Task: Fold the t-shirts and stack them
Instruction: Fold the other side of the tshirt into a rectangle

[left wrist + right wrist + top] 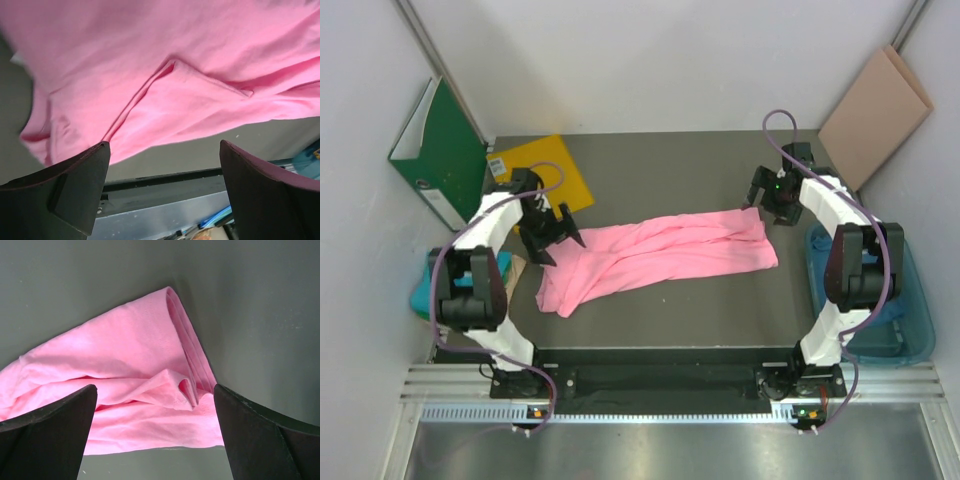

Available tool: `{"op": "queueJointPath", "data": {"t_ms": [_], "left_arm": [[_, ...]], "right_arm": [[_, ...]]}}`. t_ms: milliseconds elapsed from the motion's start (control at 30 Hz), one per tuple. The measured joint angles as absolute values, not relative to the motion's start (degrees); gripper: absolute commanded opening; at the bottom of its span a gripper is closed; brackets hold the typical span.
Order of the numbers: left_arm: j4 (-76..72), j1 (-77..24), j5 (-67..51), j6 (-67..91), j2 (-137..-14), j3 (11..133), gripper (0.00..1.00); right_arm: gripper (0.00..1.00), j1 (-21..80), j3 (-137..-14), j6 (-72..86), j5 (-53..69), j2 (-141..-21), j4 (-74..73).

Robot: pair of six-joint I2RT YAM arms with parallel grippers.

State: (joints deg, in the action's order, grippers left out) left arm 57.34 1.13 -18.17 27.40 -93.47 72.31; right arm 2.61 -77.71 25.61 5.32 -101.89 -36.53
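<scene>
While the pink t-shirt [660, 255] lay bunched lengthwise mid-fold, left gripper [558, 238] and right gripper [772, 213] hung wide open, empty, at its ends; next fold likely needed corner pinches.

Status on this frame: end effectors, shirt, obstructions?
Left end effector, right end effector open, empty. Pink t-shirt rumpled on table. Nothing on the shirt.

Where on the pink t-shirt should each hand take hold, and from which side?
Probably at its ends, from above: the pink t-shirt lies flat as a long band, so the right hand pinches the layered right-end corner and the left hand the left end's far edge.
</scene>
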Motion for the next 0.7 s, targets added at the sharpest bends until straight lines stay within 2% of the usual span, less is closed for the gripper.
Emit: {"op": "queueJointPath", "data": {"t_ms": [267, 333, 367, 400, 500, 600, 633, 700], "left_arm": [[51.55, -4.99, -17.87, 26.81, -104.71, 72.42, 0.86], [50.48, -4.93, -17.47, 26.83, -105.32, 72.44, 0.79], [50.09, -4.91, -17.32, 26.81, -105.56, 72.58, 0.74], [49.74, -4.89, -17.10, 26.83, -105.91, 72.77, 0.63], [48.66, -4.84, -16.91, 26.41, -107.33, 73.76, 0.46], [48.05, -4.95, -16.82, 25.89, -109.08, 74.70, 0.06], [47.94, -5.02, -16.86, 25.61, -109.82, 75.07, 0.00], [47.94, -5.19, -16.86, 25.26, -111.04, 75.77, 0.00]], "right_arm": [[1.00, 2.76, -77.71, 26.22, 6.22, -101.89, -36.40], [1.00, 2.76, -77.71, 26.28, 6.35, -101.89, -36.40], [1.00, 2.76, -77.71, 26.39, 6.39, -101.89, -36.38], [1.00, 2.79, -77.71, 26.63, 6.48, -101.86, -36.38], [1.00, 2.79, -77.71, 26.89, 6.79, -101.89, -36.38], [1.00, 2.79, -77.69, 27.14, 7.03, -101.86, -36.40], [1.00, 2.79, -77.69, 27.18, 7.05, -101.86, -36.40], [1.00, 2.83, -77.69, 27.22, 7.14, -101.89, -36.42]]}}
